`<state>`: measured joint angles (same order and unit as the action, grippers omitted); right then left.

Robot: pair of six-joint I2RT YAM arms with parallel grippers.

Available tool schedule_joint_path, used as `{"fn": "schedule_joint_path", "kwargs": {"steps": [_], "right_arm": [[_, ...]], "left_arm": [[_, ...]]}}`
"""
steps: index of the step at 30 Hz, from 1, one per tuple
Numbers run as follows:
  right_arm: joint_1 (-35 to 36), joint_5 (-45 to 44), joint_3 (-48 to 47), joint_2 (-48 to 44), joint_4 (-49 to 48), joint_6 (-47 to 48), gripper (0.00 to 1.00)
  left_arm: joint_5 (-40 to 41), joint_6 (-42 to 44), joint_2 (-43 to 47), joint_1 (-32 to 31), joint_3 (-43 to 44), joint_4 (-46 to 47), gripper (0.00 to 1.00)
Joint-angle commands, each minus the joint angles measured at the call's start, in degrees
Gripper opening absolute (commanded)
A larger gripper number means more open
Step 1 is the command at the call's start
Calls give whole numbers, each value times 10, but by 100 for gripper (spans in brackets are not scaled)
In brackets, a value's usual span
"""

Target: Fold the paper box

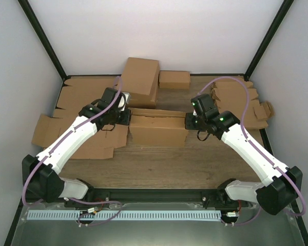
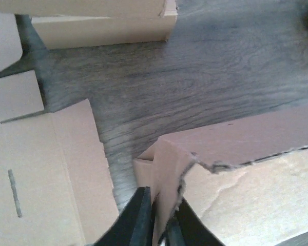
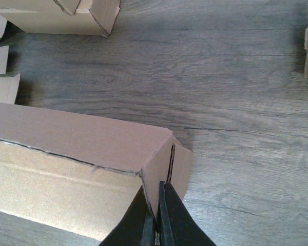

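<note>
The paper box (image 1: 158,127) is a long shallow brown cardboard box, partly formed, in the middle of the table. My left gripper (image 1: 124,117) is at its left end and is shut on the upright end flap (image 2: 167,174), which stands between my two black fingers (image 2: 138,218). My right gripper (image 1: 193,122) is at the right end and is shut on the right end wall (image 3: 161,166), with the fingers (image 3: 170,215) pressed on both sides of it. The box's top panel (image 3: 77,136) runs away to the left in the right wrist view.
Two folded brown boxes (image 1: 141,81) stand stacked at the back, with a small short box (image 1: 174,79) to their right. Flat cardboard blanks (image 1: 74,120) lie at the left under my left arm. Smaller notched blanks (image 1: 241,100) lie at the back right.
</note>
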<state>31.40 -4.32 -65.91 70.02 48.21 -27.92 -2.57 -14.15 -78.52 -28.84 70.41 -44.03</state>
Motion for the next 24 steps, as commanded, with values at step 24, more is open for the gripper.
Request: {"fn": "schedule_joint_path", "kwargs": {"steps": [24], "right_arm": [[12,35,17,15,66,1,1]], "left_arm": [[-36,-77,45,0,-52,-15,4]]}}
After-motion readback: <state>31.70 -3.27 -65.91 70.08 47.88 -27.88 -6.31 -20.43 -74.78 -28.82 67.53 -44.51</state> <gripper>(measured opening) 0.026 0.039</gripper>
